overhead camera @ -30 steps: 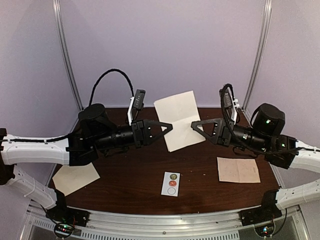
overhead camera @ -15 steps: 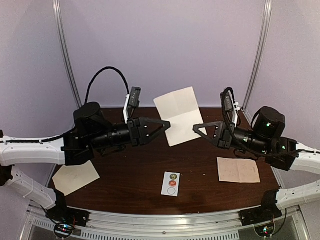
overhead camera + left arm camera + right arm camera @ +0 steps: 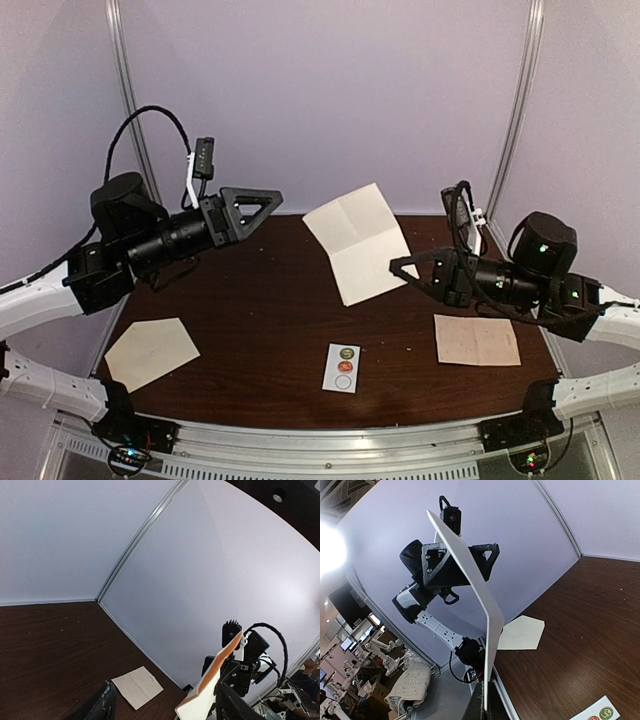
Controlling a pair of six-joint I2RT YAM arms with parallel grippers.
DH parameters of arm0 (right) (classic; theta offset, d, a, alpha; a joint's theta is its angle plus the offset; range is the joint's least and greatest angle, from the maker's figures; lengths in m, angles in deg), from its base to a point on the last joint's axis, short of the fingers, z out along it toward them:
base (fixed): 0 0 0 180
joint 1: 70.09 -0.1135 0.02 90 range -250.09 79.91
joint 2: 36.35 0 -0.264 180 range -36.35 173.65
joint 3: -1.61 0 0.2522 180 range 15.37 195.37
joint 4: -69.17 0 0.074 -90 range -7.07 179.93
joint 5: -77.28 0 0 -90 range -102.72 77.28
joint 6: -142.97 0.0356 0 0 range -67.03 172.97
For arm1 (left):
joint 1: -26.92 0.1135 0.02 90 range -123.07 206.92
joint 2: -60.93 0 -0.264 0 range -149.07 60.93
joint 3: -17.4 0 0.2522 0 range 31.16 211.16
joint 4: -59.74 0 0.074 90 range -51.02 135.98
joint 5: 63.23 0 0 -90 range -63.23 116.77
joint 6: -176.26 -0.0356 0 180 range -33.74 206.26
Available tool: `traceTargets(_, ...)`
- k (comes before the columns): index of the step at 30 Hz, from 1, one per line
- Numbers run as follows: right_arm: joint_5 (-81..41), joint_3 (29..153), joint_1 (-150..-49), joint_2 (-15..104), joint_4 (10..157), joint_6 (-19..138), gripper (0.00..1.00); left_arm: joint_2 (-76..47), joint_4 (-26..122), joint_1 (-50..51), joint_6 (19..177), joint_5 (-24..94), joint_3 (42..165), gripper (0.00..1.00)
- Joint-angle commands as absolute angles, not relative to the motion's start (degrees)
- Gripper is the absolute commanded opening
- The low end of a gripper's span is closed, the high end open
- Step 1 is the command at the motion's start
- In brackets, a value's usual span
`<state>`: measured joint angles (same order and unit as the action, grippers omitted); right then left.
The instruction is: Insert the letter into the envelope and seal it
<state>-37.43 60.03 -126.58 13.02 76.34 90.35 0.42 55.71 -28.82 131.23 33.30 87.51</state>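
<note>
The letter point(image 3: 355, 240), a white creased sheet, hangs in the air over the back of the table, held by its right edge. My right gripper point(image 3: 397, 266) is shut on that edge; in the right wrist view the letter point(image 3: 470, 585) stands edge-on, pinched at my right gripper point(image 3: 486, 706). My left gripper point(image 3: 272, 203) is raised at the left, well apart from the sheet. In the left wrist view the left gripper point(image 3: 165, 692) stands open with nothing between its fingers. The cream envelope point(image 3: 151, 351) lies flat at the front left, flap open, also visible as the envelope point(image 3: 522, 632).
A tan creased sheet point(image 3: 477, 340) lies flat at the front right, under my right arm. A small white card of round stickers point(image 3: 342, 367) sits near the table's front edge in the middle. Purple walls close the back and sides.
My right gripper closed on the letter's right edge. My left gripper let go of its left edge, opened, and swung up and back to the left. The sheet now hangs from the right gripper alone.
</note>
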Motion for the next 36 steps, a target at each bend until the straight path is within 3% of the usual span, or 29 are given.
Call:
traceTargets(1, -44.8, 62.34, -126.34, 13.77, 77.54, 88.35, 0.0, -0.45, 53.02, -28.28, 132.92, 30.2, 87.93, 0.69)
traceTargets(9, -50.82, 65.22, -126.41, 16.72, 81.0, 86.91, 0.0, -12.56, 51.16, -29.24, 131.5, 42.94, 95.99, 0.65)
traceTargets(18, -40.73, 70.82, -126.34, 19.09, 90.69, 84.66, 0.0, -16.7, 58.07, -33.89, 127.52, 55.89, 97.88, 0.64)
traceTargets(36, -45.13, 71.85, -126.32, 20.34, 91.38, 83.15, 0.0, -16.56, 58.97, -35.55, 128.14, 55.09, 96.99, 0.67)
